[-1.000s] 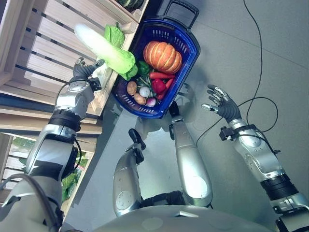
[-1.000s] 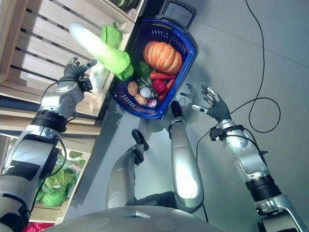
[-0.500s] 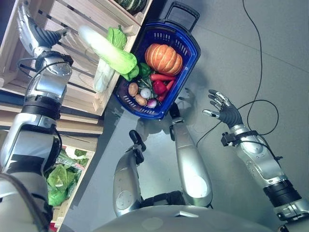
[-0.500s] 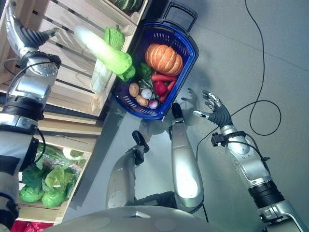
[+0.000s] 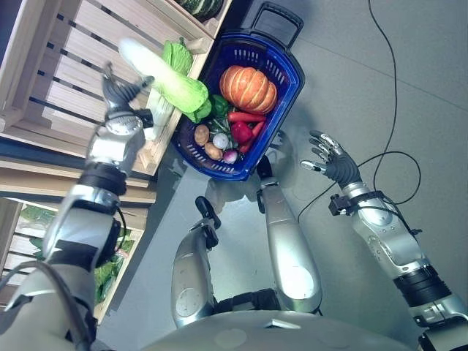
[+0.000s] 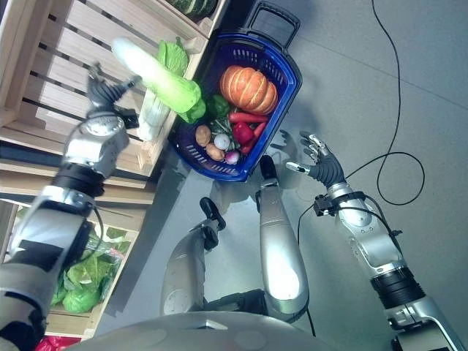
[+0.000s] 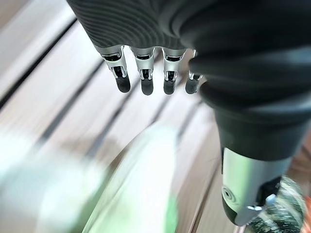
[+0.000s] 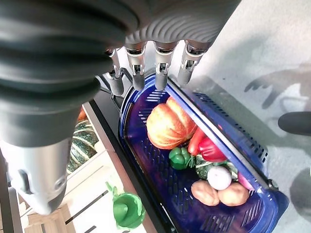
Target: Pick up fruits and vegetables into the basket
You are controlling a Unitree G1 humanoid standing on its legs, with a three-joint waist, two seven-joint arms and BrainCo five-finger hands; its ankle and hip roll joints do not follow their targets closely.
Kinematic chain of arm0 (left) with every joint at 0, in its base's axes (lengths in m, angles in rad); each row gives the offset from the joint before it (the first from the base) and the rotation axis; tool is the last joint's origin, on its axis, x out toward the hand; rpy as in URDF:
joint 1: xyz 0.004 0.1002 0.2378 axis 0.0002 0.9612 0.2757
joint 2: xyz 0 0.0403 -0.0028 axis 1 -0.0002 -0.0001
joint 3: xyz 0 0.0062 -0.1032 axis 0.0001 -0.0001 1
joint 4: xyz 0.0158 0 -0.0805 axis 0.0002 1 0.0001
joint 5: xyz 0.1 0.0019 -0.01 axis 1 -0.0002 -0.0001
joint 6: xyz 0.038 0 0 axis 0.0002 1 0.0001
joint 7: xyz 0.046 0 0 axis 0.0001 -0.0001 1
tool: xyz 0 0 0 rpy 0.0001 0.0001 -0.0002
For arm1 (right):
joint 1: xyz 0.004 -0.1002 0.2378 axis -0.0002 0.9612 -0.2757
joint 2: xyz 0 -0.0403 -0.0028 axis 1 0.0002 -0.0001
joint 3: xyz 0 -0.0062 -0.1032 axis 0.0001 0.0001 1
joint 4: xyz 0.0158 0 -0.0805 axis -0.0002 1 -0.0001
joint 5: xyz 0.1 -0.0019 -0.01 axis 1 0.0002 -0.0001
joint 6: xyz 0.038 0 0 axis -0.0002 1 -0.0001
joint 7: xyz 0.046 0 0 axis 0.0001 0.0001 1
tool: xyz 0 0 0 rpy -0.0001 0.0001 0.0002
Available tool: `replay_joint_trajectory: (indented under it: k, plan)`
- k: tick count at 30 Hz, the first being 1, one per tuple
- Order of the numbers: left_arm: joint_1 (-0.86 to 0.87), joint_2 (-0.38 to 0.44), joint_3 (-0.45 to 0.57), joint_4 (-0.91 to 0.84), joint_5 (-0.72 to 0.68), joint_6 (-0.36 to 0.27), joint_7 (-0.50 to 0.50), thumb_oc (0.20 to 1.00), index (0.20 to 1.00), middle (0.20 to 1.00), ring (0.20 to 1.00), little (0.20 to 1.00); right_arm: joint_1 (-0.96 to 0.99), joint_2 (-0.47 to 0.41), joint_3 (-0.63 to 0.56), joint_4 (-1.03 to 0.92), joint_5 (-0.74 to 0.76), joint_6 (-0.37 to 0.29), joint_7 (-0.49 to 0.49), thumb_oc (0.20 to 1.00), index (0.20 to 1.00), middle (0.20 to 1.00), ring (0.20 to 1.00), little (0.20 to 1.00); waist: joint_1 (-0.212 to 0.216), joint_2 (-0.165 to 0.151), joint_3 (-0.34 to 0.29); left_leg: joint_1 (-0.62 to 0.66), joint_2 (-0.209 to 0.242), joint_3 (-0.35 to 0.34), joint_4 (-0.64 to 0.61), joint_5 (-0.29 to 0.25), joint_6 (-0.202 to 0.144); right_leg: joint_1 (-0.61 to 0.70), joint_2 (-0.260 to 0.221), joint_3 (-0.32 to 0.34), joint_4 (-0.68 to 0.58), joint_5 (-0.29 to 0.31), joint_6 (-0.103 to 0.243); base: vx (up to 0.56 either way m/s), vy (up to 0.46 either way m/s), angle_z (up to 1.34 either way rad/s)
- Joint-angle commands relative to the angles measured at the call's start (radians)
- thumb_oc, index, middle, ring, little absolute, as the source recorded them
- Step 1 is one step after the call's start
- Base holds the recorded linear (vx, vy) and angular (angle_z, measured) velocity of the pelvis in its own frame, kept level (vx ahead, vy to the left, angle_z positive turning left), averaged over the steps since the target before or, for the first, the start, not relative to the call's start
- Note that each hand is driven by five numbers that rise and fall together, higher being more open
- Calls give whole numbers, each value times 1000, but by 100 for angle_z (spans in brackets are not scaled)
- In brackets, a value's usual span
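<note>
Pale-green napa cabbage lies on the wooden crate, long axis slanting toward the blue basket, just beside left hand; fingers straight, apart, holding nothing. Right hand hangs spread, well apart.

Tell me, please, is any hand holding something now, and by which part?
Nothing is held. The left hand is open beside the long cabbage on the crate; the right hand is open above the floor.

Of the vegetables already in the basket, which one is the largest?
The orange pumpkin, at the handle end of the blue basket. It dwarfs the red peppers, the potatoes and the white onion heaped at the other end.
</note>
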Motion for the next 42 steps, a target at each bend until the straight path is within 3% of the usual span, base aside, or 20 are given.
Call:
replay_joint_trajectory:
  k: [1, 10, 16, 21, 26, 29, 30, 35, 37, 42]
  plan:
    - [-56, 141, -39, -13, 324, 86, 44, 1000, 1000, 1000, 1000, 1000, 38, 1, -34, -28, 21, -66, 29, 1000, 1000, 1000, 1000, 1000, -39, -32, -18, -89, -1, 36, 57, -16, 58, 41, 0, -16, 68, -170, 42, 14, 36, -3]
    - [-157, 232, -219, 90, 734, 166, 161, 1000, 1000, 1000, 1000, 1000, 50, -24, 4, 33, 29, -159, 28, 1000, 1000, 1000, 1000, 1000, -54, -21, -18, -90, -1, 40, 47, -14, 50, 26, -13, -2, 58, -157, 49, -5, 13, -5]
    - [-196, 275, -326, 119, 928, 188, 157, 1000, 1000, 1000, 1000, 1000, 44, -37, 14, 50, 40, -178, 22, 1000, 1000, 1000, 1000, 1000, -54, -14, -18, -91, -2, 39, 39, -11, 48, 23, -17, -4, 50, -148, 55, 0, 0, 0]
    - [-219, 292, -398, 144, 1076, 156, 98, 1000, 1000, 1000, 1000, 1000, 38, -42, 9, 48, 45, -173, 26, 1000, 1000, 1000, 1000, 1000, -56, -7, -18, -89, -5, 39, 34, -10, 47, 24, -21, -5, 42, -141, 62, -1, 0, -1]
    - [-215, 309, -436, 158, 1169, 85, 48, 1000, 1000, 1000, 1000, 1000, 38, -45, 2, 39, 46, -164, 30, 1000, 1000, 1000, 1000, 1000, -57, 0, -18, -94, -6, 41, 35, -9, 46, 23, -27, -6, 35, -135, 68, 0, 0, 0]
    - [-200, 331, -456, 156, 1208, -15, -9, 1000, 1000, 1000, 1000, 1000, 41, -50, -11, 35, 47, -157, 36, 1000, 1000, 1000, 1000, 1000, -57, 9, -18, -98, -9, 42, 36, -9, 46, 19, -31, -7, 33, -132, 73, 0, 0, 0]
    - [-199, 332, -458, 155, 1210, -17, -11, 1000, 1000, 1000, 1000, 1000, 41, -50, -12, 34, 46, -156, 36, 1000, 1000, 1000, 1000, 1000, -57, 10, -18, -99, -9, 43, 36, -9, 45, 19, -32, -7, 33, -132, 73, 0, 0, 0]
    - [-172, 360, -462, 139, 1172, -149, -20, 1000, 1000, 1000, 1000, 1000, 45, -57, -28, 17, 51, -137, 39, 1000, 1000, 1000, 1000, 1000, -55, 18, -18, -106, -10, 43, 42, -10, 47, 14, -37, -9, 34, -131, 75, 0, 0, 0]
    - [-169, 369, -472, 123, 1146, -241, -34, 1000, 1000, 1000, 1000, 1000, 46, -61, -39, 14, 54, -131, 44, 1000, 1000, 1000, 1000, 1000, -54, 21, -18, -110, -12, 45, 44, -10, 47, 12, -39, -11, 32, -130, 75, 0, 0, 0]
    - [-129, 394, -460, 72, 1108, -346, -83, 1000, 1000, 1000, 1000, 1000, 56, -68, -62, 5, 63, -121, 49, 1000, 1000, 1000, 1000, 1000, -52, 26, -18, -113, -17, 44, 44, -12, 51, 10, -40, -11, 29, -130, 76, 0, 0, 0]
